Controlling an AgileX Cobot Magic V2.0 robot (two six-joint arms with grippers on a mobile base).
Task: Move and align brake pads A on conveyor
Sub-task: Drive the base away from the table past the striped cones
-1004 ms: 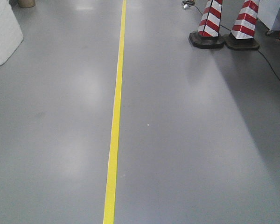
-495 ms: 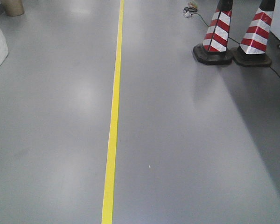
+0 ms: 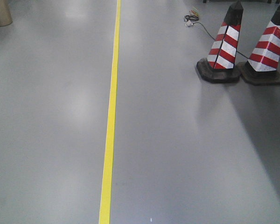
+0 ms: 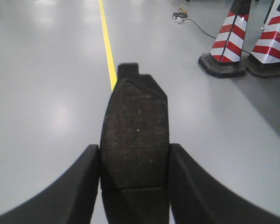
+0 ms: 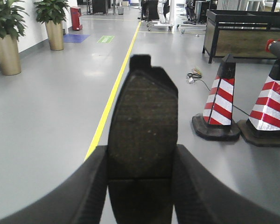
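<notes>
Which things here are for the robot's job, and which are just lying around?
For the job:
- nothing in view

Just lying about:
- two striped cones
- yellow floor line
- cable
- potted plants

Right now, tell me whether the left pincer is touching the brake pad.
Not touching. The left wrist view shows both fingers of the left pincer pressed flush against each other, with no brake pad between them.
</notes>
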